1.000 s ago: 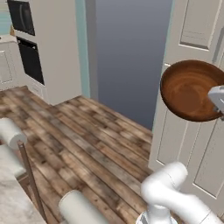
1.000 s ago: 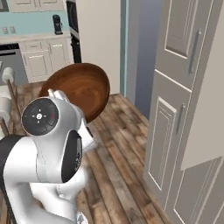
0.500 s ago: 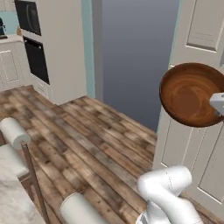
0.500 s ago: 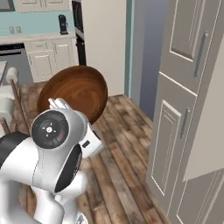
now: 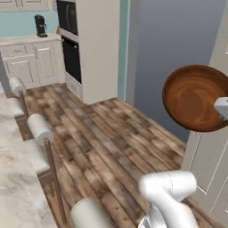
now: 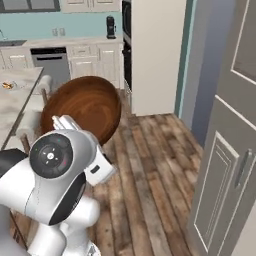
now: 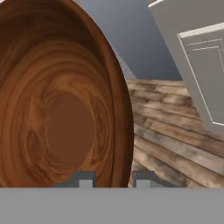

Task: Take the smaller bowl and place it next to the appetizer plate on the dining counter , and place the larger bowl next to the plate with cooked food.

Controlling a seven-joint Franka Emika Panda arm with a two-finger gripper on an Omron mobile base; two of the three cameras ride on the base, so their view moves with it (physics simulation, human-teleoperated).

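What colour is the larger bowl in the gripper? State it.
Glossy dark reddish-brown wood with swirling grain; the larger bowl shows it best in the hand view.

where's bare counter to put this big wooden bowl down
The larger bowl is held tilted in the gripper, above wooden floor. The dining counter shows bare marble at the left, beside the stools. In the right base view its far end carries a small item; too small to identify.

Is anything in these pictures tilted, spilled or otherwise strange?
Yes: the larger bowl is turned on its side in the air above the wooden floor, its opening facing sideways. The pincer grips its rim, one fingertip inside and one outside. Nothing looks spilled or broken.
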